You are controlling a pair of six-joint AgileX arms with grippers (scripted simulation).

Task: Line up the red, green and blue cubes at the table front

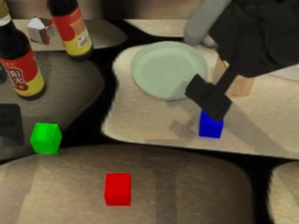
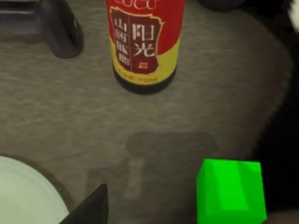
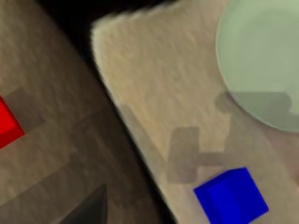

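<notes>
The blue cube [image 1: 210,125] [image 3: 231,196] rests on the paler cream patch, near the plate. My right gripper [image 1: 215,112] hovers just above it, open, with one dark fingertip [image 3: 88,210] showing and nothing held. The green cube [image 1: 46,137] [image 2: 231,191] sits at the left on a grey-brown patch. My left gripper [image 1: 10,125] stays beside it at the table's left edge, open, with one fingertip [image 2: 91,210] in sight. The red cube [image 1: 117,189] [image 3: 7,123] lies alone on the beige-brown table front [image 1: 187,186].
A pale green plate [image 1: 166,70] lies behind the blue cube. Two dark sauce bottles [image 1: 18,60] [image 1: 70,28] stand at the back left, beside a small faceted block [image 1: 41,29]. A tan box [image 1: 239,85] is partly hidden behind my right arm.
</notes>
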